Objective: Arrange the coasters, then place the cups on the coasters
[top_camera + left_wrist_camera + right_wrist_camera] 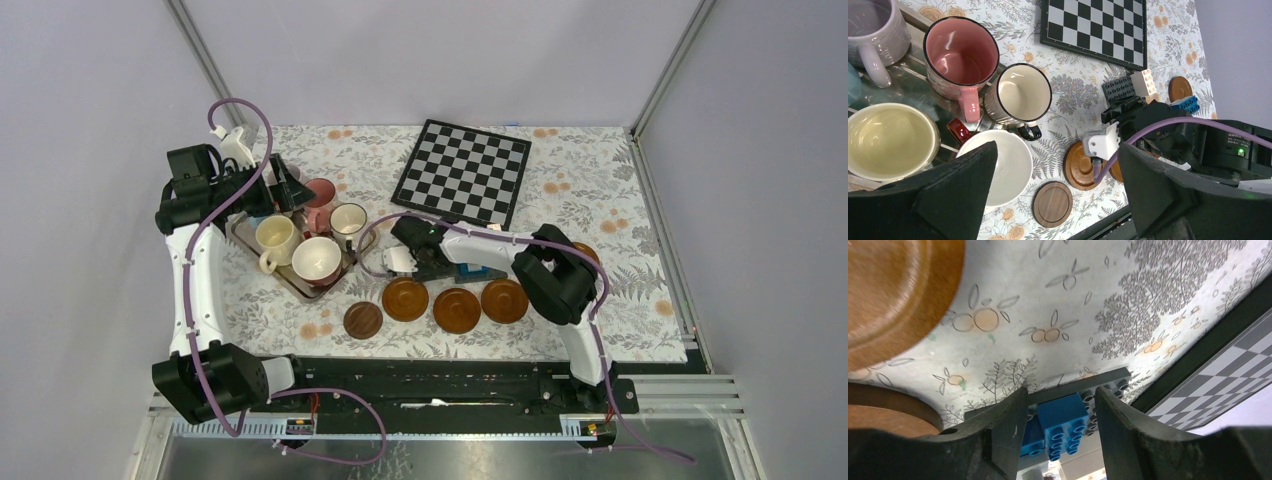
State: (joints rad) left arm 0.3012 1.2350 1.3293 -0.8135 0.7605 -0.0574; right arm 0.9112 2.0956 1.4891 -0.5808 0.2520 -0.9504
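Seemingly at the coaster-laying step, with four coasters (456, 310) flat, groove up, in a left-right row on the tabletop (600, 190) (round, so no long axis), cups (317, 258) upright on the tray (915, 87), left tool (1058, 145) wide above them, right tool (1062, 390) narrow astride a blue block (1060, 420), grip unclear: likely next, lift it clear.

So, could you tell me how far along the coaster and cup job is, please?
Done: four coasters lie in a row near the front edge. In hand: the right hand straddles a blue block toy; the left hand hovers open above the cups. Left: no cup sits on a coaster yet.
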